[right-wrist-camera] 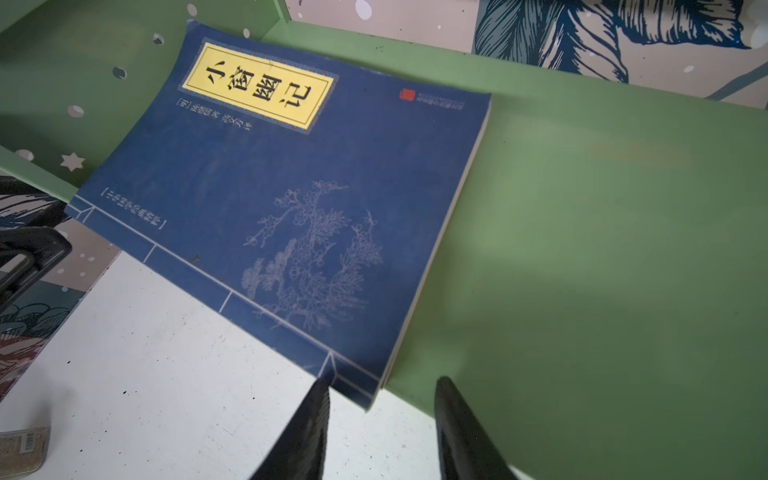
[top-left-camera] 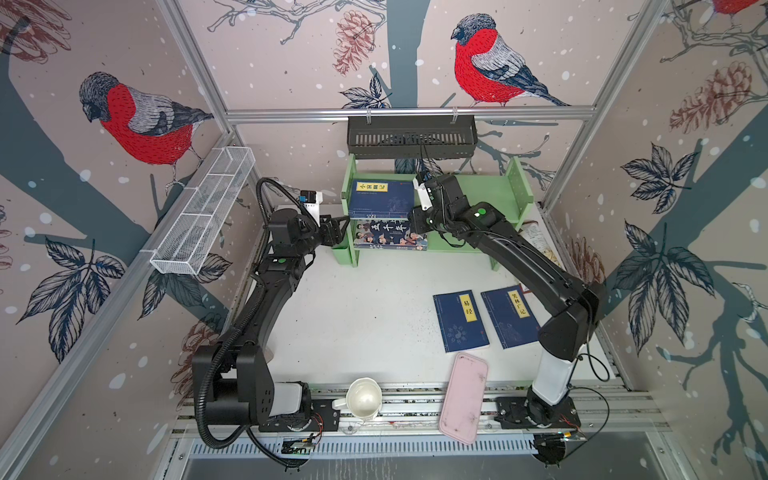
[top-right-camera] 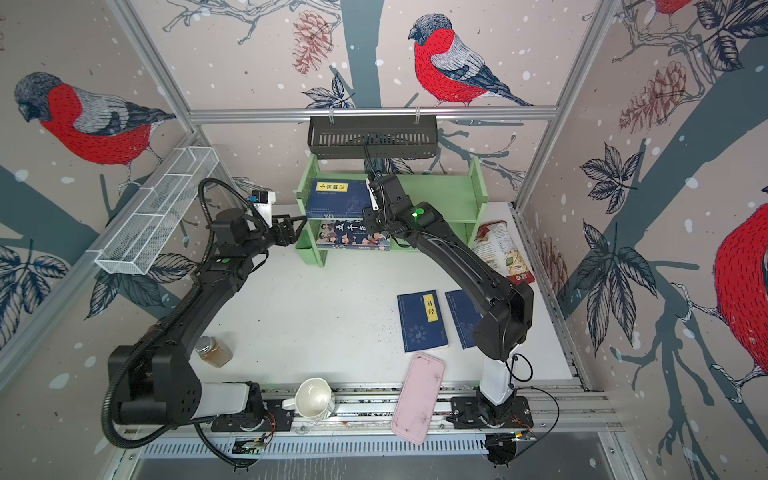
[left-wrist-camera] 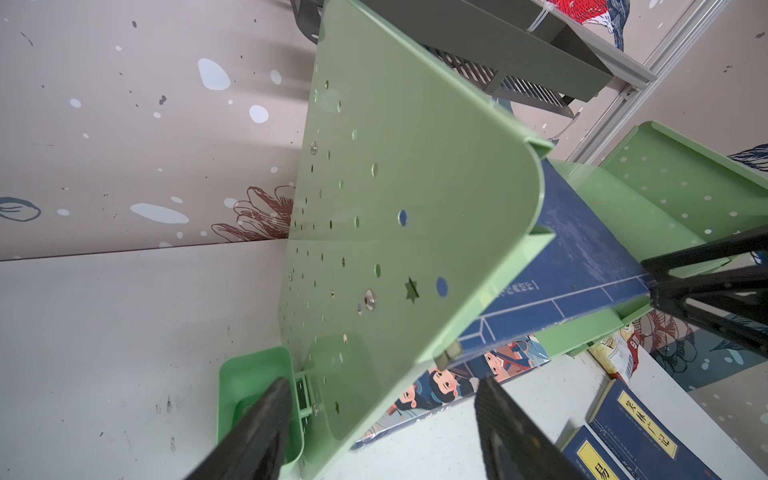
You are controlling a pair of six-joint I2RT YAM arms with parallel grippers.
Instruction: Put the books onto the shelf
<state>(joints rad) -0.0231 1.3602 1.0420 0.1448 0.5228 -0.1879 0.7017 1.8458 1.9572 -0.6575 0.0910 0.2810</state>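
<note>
Two books are already on the shelf (top-left-camera: pixel 486 189) — a navy book (top-left-camera: pixel 382 197) overhanging the upper tier, the cartoon book (top-left-camera: pixel 388 237) below — two more navy books (top-left-camera: pixel 460 321) lie on the worktop (top-left-camera: pixel 353 316), and the jaws of left gripper (left-wrist-camera: pixel 382 380) and right gripper (right-wrist-camera: pixel 382 382) stand apart, empty.

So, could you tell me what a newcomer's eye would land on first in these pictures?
The light green shelf at the back of the table stands out, with a navy-blue book on its upper tier and a cartoon-cover book below. Two more navy-blue books lie flat on the table, right of centre, just behind the pink tray. Big red-breasted birds cover the walls.
</note>
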